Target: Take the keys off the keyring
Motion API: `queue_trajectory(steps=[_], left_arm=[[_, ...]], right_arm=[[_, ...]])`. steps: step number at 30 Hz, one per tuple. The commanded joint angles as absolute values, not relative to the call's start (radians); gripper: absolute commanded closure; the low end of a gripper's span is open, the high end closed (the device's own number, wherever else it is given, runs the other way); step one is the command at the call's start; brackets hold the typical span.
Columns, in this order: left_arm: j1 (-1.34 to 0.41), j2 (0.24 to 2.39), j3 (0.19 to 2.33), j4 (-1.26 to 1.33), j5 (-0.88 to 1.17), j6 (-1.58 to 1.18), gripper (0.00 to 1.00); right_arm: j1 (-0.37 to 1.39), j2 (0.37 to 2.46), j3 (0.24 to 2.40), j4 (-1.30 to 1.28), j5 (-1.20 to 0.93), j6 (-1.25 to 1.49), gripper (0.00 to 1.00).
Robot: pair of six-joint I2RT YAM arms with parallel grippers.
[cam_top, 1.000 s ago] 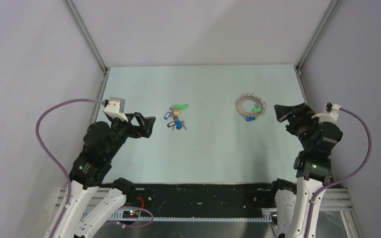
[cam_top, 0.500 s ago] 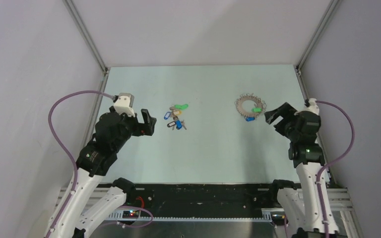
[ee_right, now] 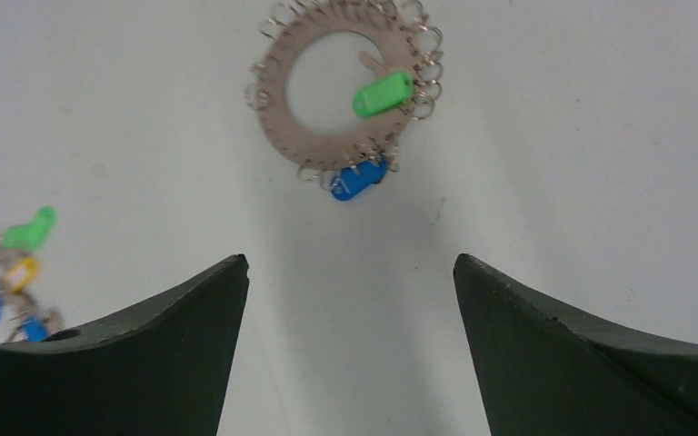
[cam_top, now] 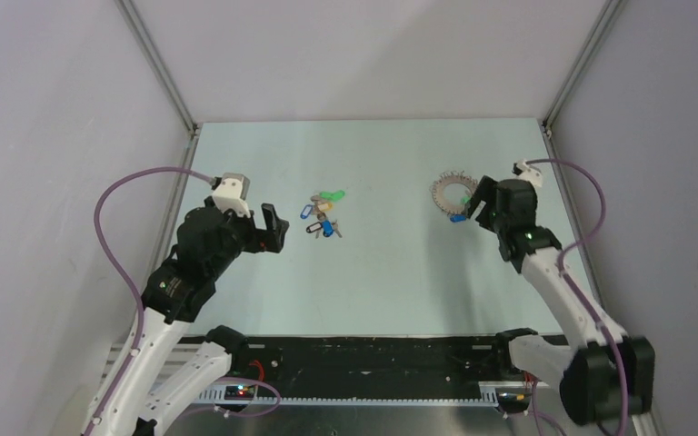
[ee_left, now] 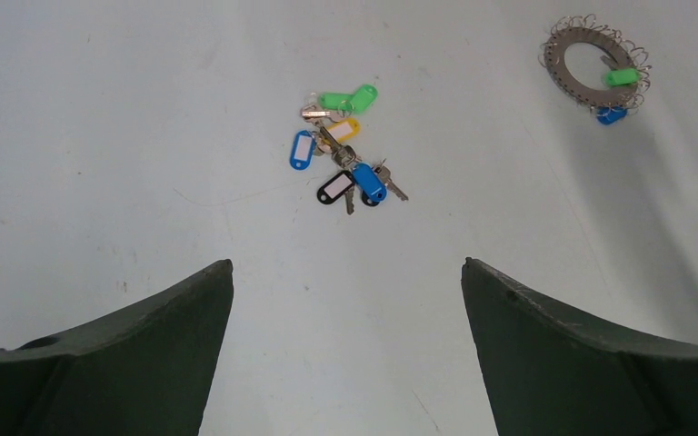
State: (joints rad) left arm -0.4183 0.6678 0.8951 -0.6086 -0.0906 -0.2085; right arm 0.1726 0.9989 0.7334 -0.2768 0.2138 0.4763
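The keyring (cam_top: 439, 191) lies flat on the table at the back right, a silver band fringed with small wire rings. It carries a green tag (ee_right: 383, 94) and a blue tag (ee_right: 359, 179). It also shows in the right wrist view (ee_right: 277, 100) and the left wrist view (ee_left: 556, 65). My right gripper (cam_top: 473, 209) is open and empty, just right of and in front of the ring, and hides its near right edge from above. In its wrist view the right gripper (ee_right: 350, 260) points at the ring. My left gripper (cam_top: 276, 228) is open and empty, left of the middle.
A ringless heap of keys with green, blue, yellow and black tags (cam_top: 324, 215) lies mid-table, right of the left gripper; it also shows in the left wrist view (ee_left: 345, 163). The pale table (cam_top: 391, 272) is walled on three sides, with metal posts at the back corners.
The right arm has come down and a little left, bringing its gripper closer to the keyring. The left gripper has come down a little.
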Motion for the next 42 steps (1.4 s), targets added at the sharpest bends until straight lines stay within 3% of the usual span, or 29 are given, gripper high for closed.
queue_trajectory(steps=[1, 5, 18, 27, 29, 30, 32, 42], left_arm=[[-0.414, 0.66, 0.887, -0.595, -0.062, -0.192, 0.02], [-0.414, 0.658, 0.89, -0.595, -0.058, -0.192, 0.02], [-0.41, 0.662, 0.889, -0.595, -0.062, -0.188, 0.02], [-0.404, 0.667, 0.888, -0.595, -0.061, -0.187, 0.02], [-0.405, 0.663, 0.887, -0.595, -0.064, -0.187, 0.02], [-0.405, 0.663, 0.887, -0.594, -0.065, -0.187, 0.02], [-0.404, 0.662, 0.885, -0.595, -0.066, -0.187, 0.02], [-0.403, 0.696, 0.89, -0.594, -0.012, -0.18, 0.02]], right_arm=[[0.164, 1.202, 0.874, -0.29, 0.304, 0.453, 0.15], [0.146, 1.372, 0.962, -0.316, 0.355, 0.461, 0.28], [0.091, 1.738, 1.224, -0.424, 0.412, 0.552, 0.28], [0.071, 1.994, 1.423, -0.567, 0.291, 0.628, 0.31], [0.059, 2.016, 1.43, -0.571, 0.227, 0.646, 0.39], [0.05, 2.022, 1.428, -0.566, 0.173, 0.647, 0.63], [0.041, 2.013, 1.416, -0.55, 0.101, 0.632, 0.97], [0.167, 1.611, 1.282, -0.549, 0.155, 0.546, 1.0]])
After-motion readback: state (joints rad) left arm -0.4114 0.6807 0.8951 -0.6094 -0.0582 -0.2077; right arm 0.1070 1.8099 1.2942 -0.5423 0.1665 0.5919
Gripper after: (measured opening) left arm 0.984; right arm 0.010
